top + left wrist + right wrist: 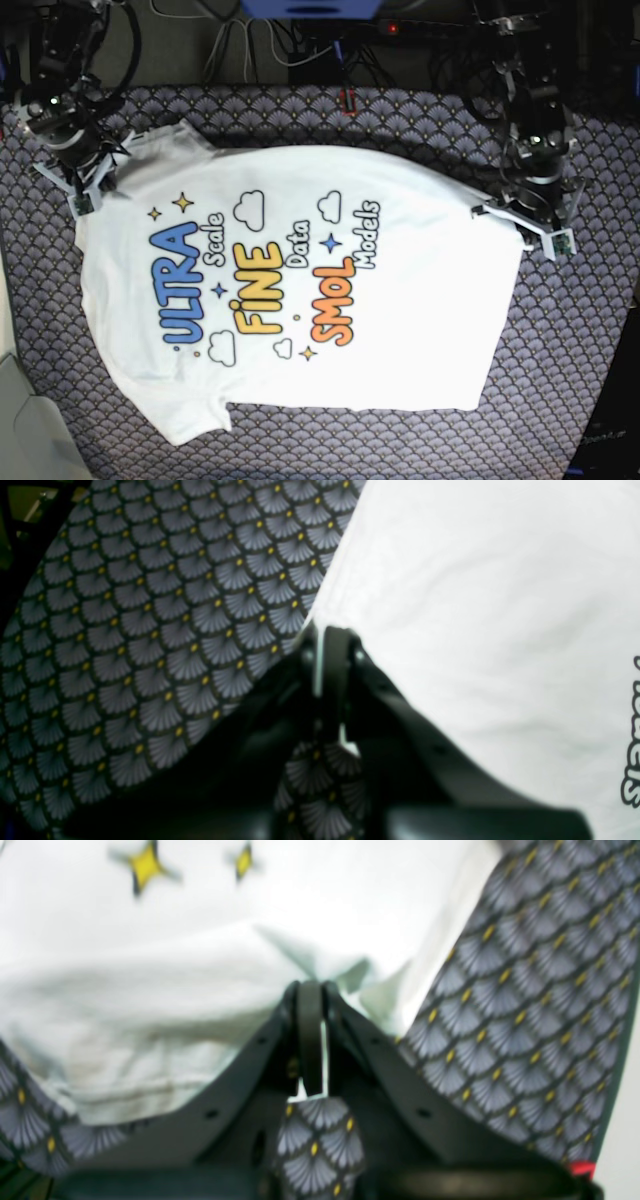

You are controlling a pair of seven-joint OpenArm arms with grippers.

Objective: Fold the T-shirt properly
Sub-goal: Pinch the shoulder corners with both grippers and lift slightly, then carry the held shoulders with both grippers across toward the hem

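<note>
right wrist view: the right gripper (310,990) is sitting with its jaws pressed together on a bunched fold of the t-shirt (210,965), near the sleeve end where the yellow stars are printed.
left wrist view: the left gripper (325,635) is pinching shut right at the shirt's hem edge, and only a thin sliver of white cloth is showing between the jaws.
shirt position: in the base view the t-shirt (300,290) is lying flat and print-up on the patterned cloth (560,380), collar end toward the right gripper (85,180), hem toward the left gripper (530,215).
slip risk: the left grip is looking shallow, so the hem is likely to be pulling free once the arm is lifting.
bunching risk: the right jaws are holding gathered fabric, maybe more than one layer, so a lifted fold is likely to be coming out crooked or creased.
snag risk: either gripper may be catching the patterned cloth along with the shirt; i cannot tell from these views.
surroundings: cables (300,50) are lying beyond the far edge, well apart from the shirt.
obstruction: nothing is lying on the shirt itself.
</note>
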